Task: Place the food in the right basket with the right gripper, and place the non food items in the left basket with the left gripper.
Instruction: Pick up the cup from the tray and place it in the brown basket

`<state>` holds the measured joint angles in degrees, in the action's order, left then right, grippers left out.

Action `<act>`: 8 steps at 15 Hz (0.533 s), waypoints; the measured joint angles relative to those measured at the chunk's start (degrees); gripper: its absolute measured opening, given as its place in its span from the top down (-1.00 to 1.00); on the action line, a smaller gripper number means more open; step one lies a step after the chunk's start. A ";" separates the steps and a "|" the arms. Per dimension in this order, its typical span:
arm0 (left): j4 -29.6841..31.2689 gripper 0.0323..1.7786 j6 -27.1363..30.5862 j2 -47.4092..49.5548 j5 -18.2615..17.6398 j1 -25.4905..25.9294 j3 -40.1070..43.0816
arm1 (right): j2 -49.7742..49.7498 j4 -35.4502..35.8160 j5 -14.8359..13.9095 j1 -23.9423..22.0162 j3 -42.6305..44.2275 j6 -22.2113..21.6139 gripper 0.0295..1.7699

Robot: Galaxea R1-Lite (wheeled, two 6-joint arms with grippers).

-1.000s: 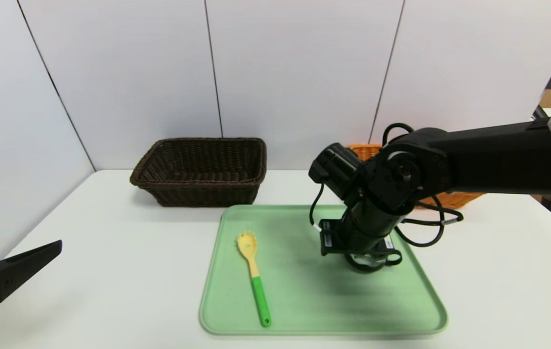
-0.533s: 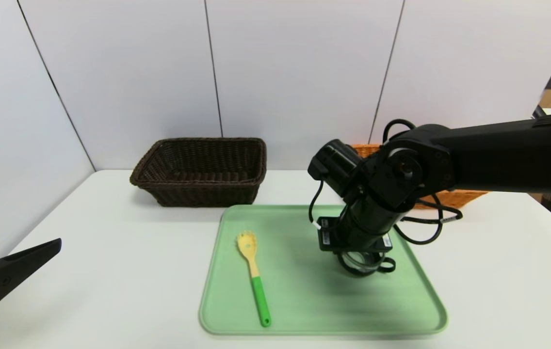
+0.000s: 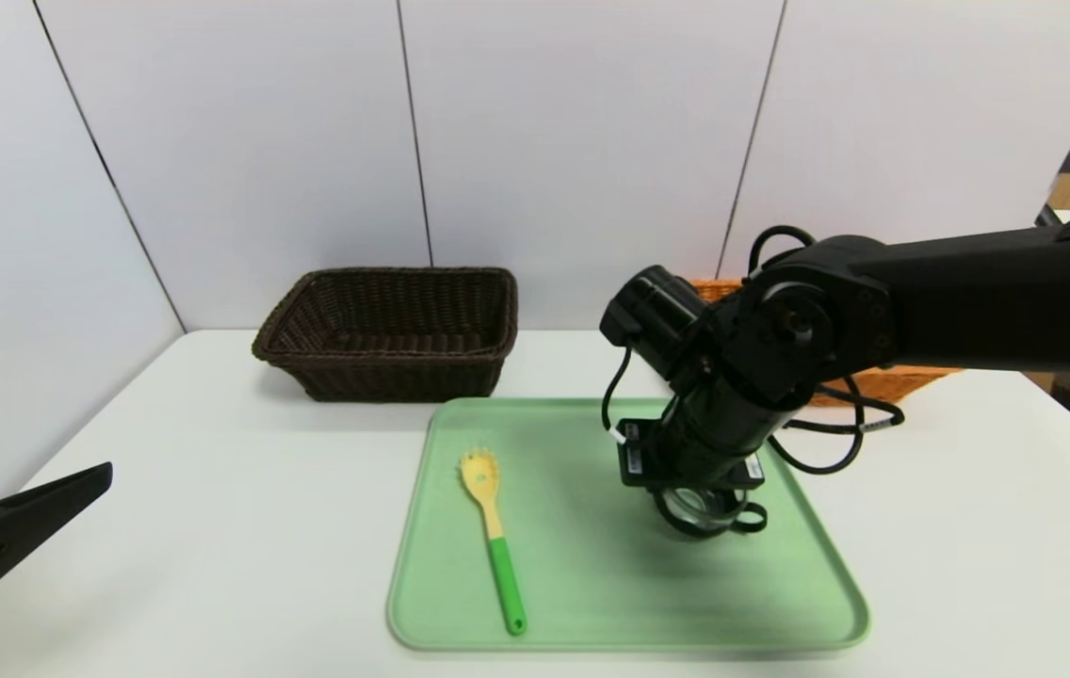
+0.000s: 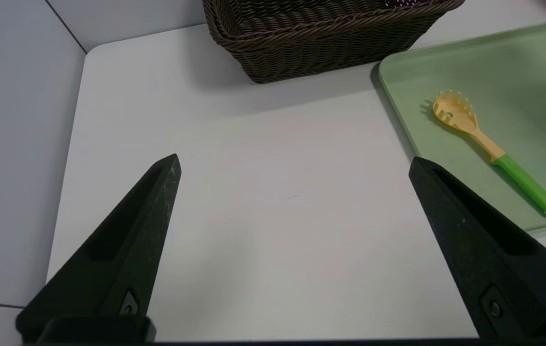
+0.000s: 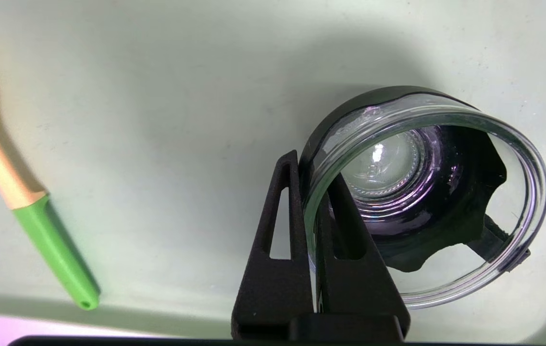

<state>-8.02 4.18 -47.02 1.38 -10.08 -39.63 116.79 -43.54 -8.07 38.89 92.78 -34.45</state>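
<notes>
1. closest to the robot, the left gripper (image 4: pixel 294 166) is held high at its left side over the white table (image 3: pixel 215 490), fingers spread wide with nothing between them.
2. next out lies the green tray (image 3: pixel 591 584). on its left part rests the fork-like spoon (image 3: pixel 494 539), yellow pronged head toward the wall, green handle toward the robot.
3. on the right part of the tray the right gripper (image 5: pixel 309 192) points steeply down at the glass cup (image 5: pixel 427 192). its two fingers are pinched together on the cup's rim, one finger outside the clear wall and one inside.
4. the cup sits on the tray, its black holder and handle showing under the gripper.
5. beyond the tray, by the wall, stands the dark brown left basket (image 3: pixel 389 330).
6. the orange-tan right basket (image 3: pixel 893 384) is mostly hidden behind the right arm.
7. the food cannot be seen in any view.
</notes>
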 joint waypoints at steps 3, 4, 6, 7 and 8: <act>0.00 -0.90 0.00 0.16 0.02 -0.02 0.13 | -2.07 0.13 -0.06 0.38 0.33 0.48 0.91; 0.00 -0.90 0.02 0.20 0.05 -0.05 0.16 | -3.00 0.16 -0.20 0.57 0.40 0.83 0.91; -0.02 -0.90 0.04 0.35 0.07 0.00 0.27 | -5.10 0.24 -0.17 1.29 0.55 1.18 0.91; -0.07 -0.90 0.02 0.44 0.07 0.02 0.35 | -6.07 0.39 -0.20 1.68 1.05 1.52 0.91; -0.10 -0.90 0.00 0.50 0.07 0.05 0.44 | -6.73 0.46 -0.20 2.04 2.04 1.73 0.91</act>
<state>-8.12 4.18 -46.52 1.45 -10.03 -39.19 110.06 -43.08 -8.27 40.92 94.82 -32.72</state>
